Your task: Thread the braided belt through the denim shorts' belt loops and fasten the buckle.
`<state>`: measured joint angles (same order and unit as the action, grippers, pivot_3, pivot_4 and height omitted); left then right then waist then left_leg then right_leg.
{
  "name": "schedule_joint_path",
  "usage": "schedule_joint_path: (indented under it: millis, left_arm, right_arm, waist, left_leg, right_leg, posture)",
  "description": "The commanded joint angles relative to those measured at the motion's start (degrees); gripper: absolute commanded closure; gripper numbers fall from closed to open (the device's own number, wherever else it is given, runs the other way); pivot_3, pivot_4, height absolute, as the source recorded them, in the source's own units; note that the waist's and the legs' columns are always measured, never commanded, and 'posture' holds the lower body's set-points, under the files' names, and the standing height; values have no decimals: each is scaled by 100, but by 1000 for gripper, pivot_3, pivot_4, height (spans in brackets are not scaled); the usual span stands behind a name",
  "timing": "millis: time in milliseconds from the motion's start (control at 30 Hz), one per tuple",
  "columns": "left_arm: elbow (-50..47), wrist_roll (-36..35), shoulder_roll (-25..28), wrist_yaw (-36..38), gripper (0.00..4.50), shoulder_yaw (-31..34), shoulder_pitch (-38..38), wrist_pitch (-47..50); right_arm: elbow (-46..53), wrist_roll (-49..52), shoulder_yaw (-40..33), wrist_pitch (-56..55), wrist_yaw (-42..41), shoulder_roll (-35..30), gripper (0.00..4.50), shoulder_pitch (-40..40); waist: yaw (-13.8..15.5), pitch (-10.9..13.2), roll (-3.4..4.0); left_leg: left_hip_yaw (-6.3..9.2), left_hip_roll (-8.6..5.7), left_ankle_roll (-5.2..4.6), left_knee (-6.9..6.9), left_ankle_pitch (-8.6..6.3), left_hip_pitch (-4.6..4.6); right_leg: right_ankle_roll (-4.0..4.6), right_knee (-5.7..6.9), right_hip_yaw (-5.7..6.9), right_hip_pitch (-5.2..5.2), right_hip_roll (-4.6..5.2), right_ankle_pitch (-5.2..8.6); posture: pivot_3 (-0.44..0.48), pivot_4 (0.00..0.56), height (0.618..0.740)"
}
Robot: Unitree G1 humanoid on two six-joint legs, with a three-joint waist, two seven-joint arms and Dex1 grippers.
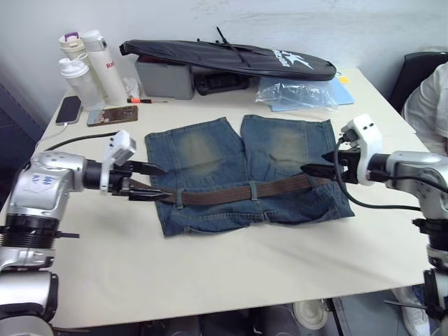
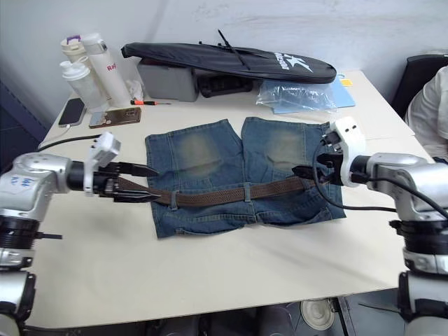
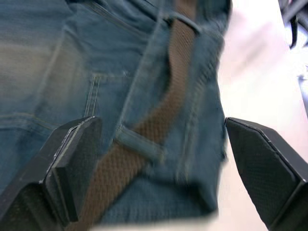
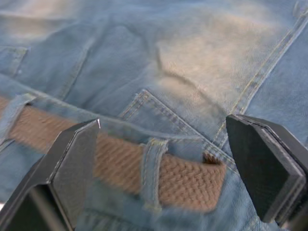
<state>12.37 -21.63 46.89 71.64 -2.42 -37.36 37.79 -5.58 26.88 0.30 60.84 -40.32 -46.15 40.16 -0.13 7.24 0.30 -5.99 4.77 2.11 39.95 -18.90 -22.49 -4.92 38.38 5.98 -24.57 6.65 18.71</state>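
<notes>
The faded blue denim shorts [image 1: 245, 164] lie flat mid-table, waistband toward me. The braided belt [image 1: 231, 193] runs brown along the waistband, passing under belt loops [image 1: 253, 190]; close up, one loop [image 3: 139, 144] and another [image 4: 151, 175] cross it. My left gripper [image 1: 157, 183] is open at the belt's left end, its fingers [image 3: 72, 168] on either side of belt and waistband. My right gripper [image 1: 313, 173] is open just over the belt's right end [image 4: 207, 180], with its fingers [image 4: 72, 168] spread wide. I cannot make out the buckle.
Along the far edge lie a long black bag [image 1: 231, 56] on a grey box [image 1: 164, 78], bottles [image 1: 91, 70], a phone [image 1: 68, 110] and a clear plastic bag [image 1: 297, 92]. A person [image 1: 428, 98] sits at the right. Bare table [image 1: 231, 273] stretches in front of the shorts.
</notes>
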Motion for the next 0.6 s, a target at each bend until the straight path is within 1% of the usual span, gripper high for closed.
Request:
schedule_joint_path:
  millis: [33, 200, 300, 367, 433, 500, 533, 567, 600]
  left_arm:
    - [-196, 67, -32, -350, 26, 51, -116, 207]
    - [-345, 80, -37, -474, 26, 26, -15, 247]
    - [-421, 89, -12, -488, 26, 6, 27, 221]
    - [-437, 111, -36, -527, 0, -9, 25, 212]
    - [-431, 136, -78, -548, 0, -42, -6, 199]
    - [-397, 175, -122, -563, 0, -94, -63, 175]
    - [-381, 190, -134, -561, 0, -115, -84, 160]
    - [-364, 203, -145, -556, 0, -130, -101, 150]
    - [-343, 220, -152, -542, 0, -149, -117, 131]
  right_arm:
    - [-814, -436, 262, -408, -8, 159, 0, 303]
    - [-1762, -903, 533, -577, 7, 312, 0, 450]
    - [-2206, -1003, 507, -659, -23, 422, 0, 517]
    - [-2357, -1097, 586, -755, -78, 444, 551, 539]
    - [-2300, -1040, 597, -773, -282, 456, 1235, 527]
    - [-2014, -1001, 641, -808, -530, 379, 2289, 457]
    - [-1858, -971, 625, -786, -618, 328, 2570, 426]
    - [-1709, -949, 600, -795, -699, 278, 3149, 392]
    - [-1565, -940, 573, -837, -768, 223, 3581, 353]
  waist:
    - [-6, 0, 0]
    - [-11, -1, 2]
    - [-15, -2, 3]
    - [2, -5, 0]
    - [8, -6, -1]
    - [6, -7, -1]
    - [6, -7, -1]
    - [3, -7, -1]
    - [-1, -7, -1]
  left_leg:
    - [-1, 0, 8, -2, 5, -3]
    - [-23, 2, 12, 3, 5, -4]
    - [-26, 3, 17, 7, 2, 0]
    - [-25, 3, 18, 14, 1, 9]
    - [-24, 2, 18, 20, 0, 15]
    - [-22, 2, 18, 21, 0, 15]
    - [-23, 2, 19, 21, 0, 13]
    - [-22, 2, 19, 20, 1, 12]
    - [-22, 2, 20, 16, 1, 11]
  right_leg:
    - [0, 13, 0, -5, 0, 0]
    - [0, 24, 10, -24, 4, 1]
    - [1, 30, 9, -19, 8, 1]
    - [1, 27, 9, -6, 10, 1]
    - [1, 14, 9, 1, 12, 1]
    - [1, 18, 9, 1, 13, 1]
    - [1, 24, 8, 0, 12, 1]
    - [1, 31, 9, -1, 12, 1]
    - [1, 36, 9, -3, 11, 1]
  posture:
    - [0, 150, 642]
    - [0, 150, 642]
    - [0, 150, 642]
    - [0, 150, 642]
    - [0, 150, 642]
    - [0, 150, 642]
    - [0, 150, 642]
    - [0, 150, 642]
    - [0, 150, 642]
